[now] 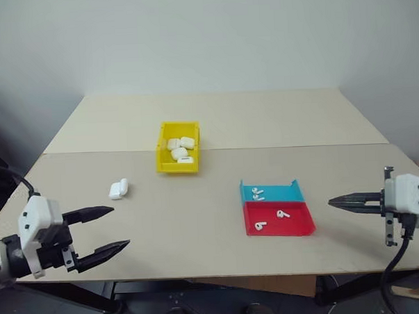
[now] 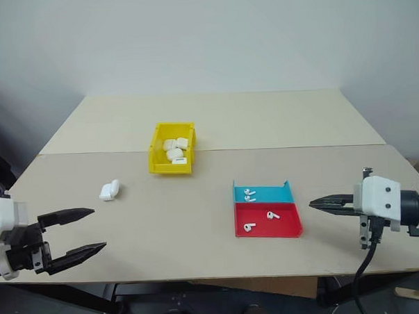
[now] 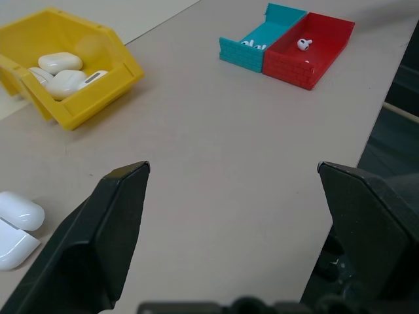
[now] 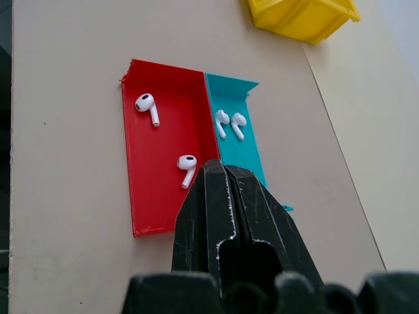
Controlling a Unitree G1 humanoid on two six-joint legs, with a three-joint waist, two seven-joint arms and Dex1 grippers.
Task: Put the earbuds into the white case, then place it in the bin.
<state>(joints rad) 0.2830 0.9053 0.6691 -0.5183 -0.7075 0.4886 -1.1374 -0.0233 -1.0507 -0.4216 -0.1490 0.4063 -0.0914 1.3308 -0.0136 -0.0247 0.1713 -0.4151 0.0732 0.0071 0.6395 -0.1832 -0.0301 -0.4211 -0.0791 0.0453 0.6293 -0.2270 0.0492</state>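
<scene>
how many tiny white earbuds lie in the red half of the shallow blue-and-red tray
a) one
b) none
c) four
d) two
d, since the right wrist view shows two tiny glossy white stemmed earbuds lying in the red half of the shallow blue-and-red plastic tray, with the other pair in its blue half.

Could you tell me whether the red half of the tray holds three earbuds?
No, the red half of the tray holds two earbuds, and the blue half holds two more.
</scene>
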